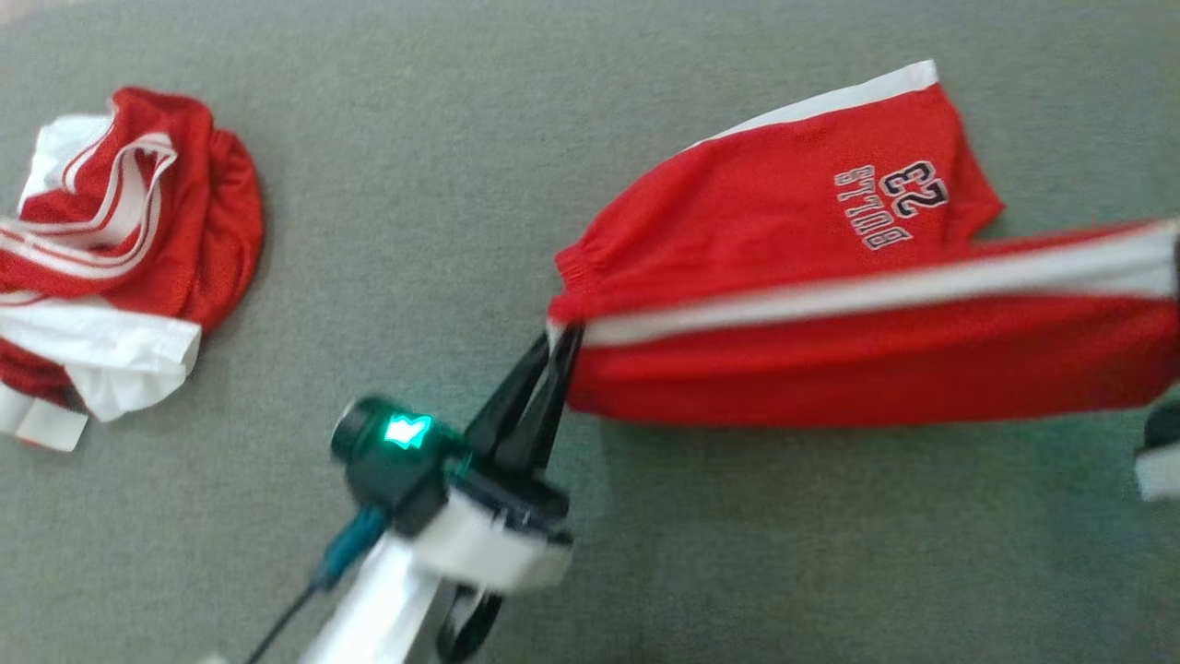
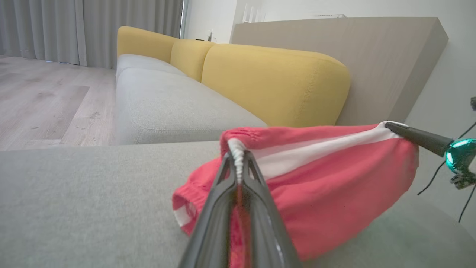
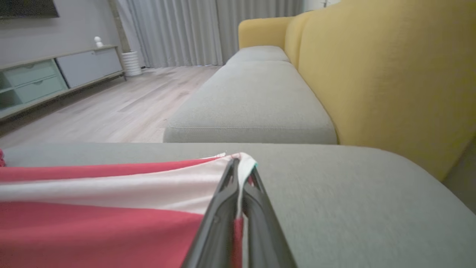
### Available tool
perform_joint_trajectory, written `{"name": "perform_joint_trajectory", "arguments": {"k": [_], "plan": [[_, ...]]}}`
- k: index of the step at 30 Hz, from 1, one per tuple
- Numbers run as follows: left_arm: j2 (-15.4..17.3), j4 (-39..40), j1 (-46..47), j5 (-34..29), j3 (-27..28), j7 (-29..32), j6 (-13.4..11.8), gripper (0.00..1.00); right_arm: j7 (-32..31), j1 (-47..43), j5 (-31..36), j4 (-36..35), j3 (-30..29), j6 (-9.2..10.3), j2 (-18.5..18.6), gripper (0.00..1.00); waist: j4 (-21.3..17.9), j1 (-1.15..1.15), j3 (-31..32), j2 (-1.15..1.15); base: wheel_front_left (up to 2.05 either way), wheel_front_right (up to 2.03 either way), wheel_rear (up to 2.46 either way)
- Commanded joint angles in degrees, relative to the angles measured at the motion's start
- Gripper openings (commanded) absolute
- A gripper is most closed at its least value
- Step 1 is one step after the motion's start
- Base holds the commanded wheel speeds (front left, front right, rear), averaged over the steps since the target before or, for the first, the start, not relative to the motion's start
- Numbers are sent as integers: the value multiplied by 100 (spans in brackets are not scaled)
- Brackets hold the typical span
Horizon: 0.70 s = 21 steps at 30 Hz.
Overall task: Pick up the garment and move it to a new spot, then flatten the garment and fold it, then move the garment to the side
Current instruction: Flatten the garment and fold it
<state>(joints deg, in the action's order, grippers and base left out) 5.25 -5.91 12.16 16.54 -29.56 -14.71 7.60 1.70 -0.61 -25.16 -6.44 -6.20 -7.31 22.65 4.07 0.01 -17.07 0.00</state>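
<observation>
The garment (image 1: 811,277) is a pair of red shorts with a white side stripe and a "23 BULLS" print, stretched across the grey cushion (image 1: 442,184). My left gripper (image 1: 559,339) is shut on its waistband end, where the white stripe meets the elastic (image 2: 238,156). My right gripper (image 3: 240,163) is shut on the white hem at the leg end of the shorts (image 3: 111,208); its finger also shows at the right of the left wrist view (image 2: 394,128). The near fold hangs taut between the two grips, lifted slightly off the cushion.
A second red and white garment (image 1: 120,249) lies crumpled at the far left of the cushion. Yellow sofa backrests (image 2: 275,82) rise behind the grey seats, with wooden floor (image 2: 44,100) and curtains beyond. A low cabinet (image 3: 44,78) stands across the room.
</observation>
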Motion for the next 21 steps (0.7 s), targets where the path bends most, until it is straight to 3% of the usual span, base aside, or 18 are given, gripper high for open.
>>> {"name": "perform_joint_trajectory", "arguments": {"k": [1,11,14,17,21], "plan": [[-40,13,289,87,145,-29,-11,0,-51,297,126,-76,84,-18,288,0,141,-1,-155,0,0,0,0],[-220,-1503,1922,794,-319,-1,-11,0,-384,2350,325,1371,1042,-18,902,0,467,-1,-596,0,0,0,0],[-233,-1832,2342,922,-384,-16,-122,0,-245,3001,381,2057,1473,-18,1048,0,564,-1,-749,0,0,0,0],[-234,-2020,2590,1099,-562,-22,-213,21,-147,3418,365,2536,1773,-18,1059,0,615,-1,-864,0,0,0,0],[-235,-2184,2829,1295,-775,-25,-212,31,-88,3795,336,2958,2058,-18,1058,0,647,-1,-996,0,0,0,0]]}}
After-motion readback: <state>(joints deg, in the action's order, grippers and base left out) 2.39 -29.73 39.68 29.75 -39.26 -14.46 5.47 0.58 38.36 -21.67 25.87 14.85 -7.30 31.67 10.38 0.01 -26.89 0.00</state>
